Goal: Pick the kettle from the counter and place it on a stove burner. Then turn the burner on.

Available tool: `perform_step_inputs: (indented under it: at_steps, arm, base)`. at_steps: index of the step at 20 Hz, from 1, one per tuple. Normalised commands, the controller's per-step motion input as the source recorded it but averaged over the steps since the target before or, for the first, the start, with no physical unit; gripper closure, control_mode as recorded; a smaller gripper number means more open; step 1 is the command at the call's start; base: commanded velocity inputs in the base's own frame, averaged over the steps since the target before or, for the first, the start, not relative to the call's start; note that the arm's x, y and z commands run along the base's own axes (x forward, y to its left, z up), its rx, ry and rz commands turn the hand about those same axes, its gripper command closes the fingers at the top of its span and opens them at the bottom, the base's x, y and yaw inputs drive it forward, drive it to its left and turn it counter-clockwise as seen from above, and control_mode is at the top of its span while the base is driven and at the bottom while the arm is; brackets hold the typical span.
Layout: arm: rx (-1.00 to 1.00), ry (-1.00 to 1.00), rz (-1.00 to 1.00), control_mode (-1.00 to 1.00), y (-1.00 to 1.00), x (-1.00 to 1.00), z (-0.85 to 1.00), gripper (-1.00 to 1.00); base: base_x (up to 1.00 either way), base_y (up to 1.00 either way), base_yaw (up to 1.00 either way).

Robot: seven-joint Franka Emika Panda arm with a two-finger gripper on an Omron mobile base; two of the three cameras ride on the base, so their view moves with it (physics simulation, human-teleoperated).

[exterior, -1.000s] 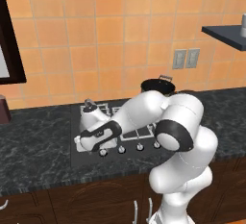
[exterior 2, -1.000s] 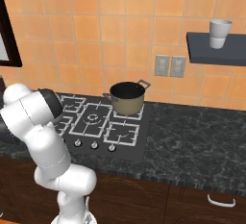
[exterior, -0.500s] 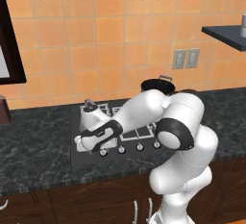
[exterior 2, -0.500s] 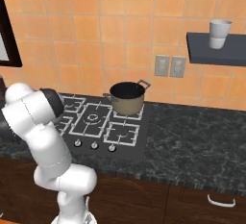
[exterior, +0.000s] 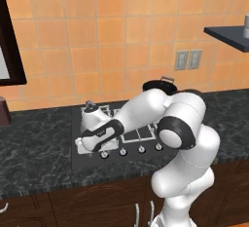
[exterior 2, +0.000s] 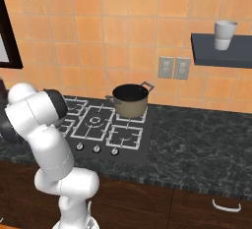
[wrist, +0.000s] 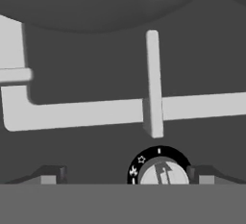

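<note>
Your claw (wrist: 124, 179) stands released, its tips straddling the stove knob (wrist: 161, 172) just below. That knob is small, rigid and likely slick: pinch it across its raised rib and twist. Past it lies the pale burner grate (wrist: 96, 111). Farther on, the kettle (exterior: 92, 115) sits on the front-left burner, light, hard metal, thin wire handle.

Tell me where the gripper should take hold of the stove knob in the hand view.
Probably across the knob's round rim, coming straight at its face: it is a low disc facing the camera. The open gripper sits off-centre, so centre it on the knob first.
</note>
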Motion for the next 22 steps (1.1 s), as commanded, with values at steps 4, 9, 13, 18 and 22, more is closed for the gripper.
perform_step_inputs:
  at_steps: [4, 9, 13, 18, 22]
  arm:
    - [-0.03, 0.0, 0.18, -1.0, 0.54, 0.0, -0.3, -1.0]
    - [-0.03, 0.0, 0.2, -1.0, 0.56, 0.0, -0.32, -1.0]
    - [-0.03, -0.03, 0.22, -1.0, 0.54, -0.01, -0.29, -1.0]
    - [-0.04, -0.13, 0.18, -1.0, 0.46, -0.13, -0.17, -1.0]
    - [0.0, -0.21, 0.03, -1.0, 0.03, -0.21, 0.08, -1.0]
  base:
    - [0.0, 0.0, 0.0]
    - [0.0, 0.0, 0.0]
    - [0.0, 0.0, 0.0]
    - [0.0, 0.0, 0.0]
    - [0.0, 0.0, 0.0]
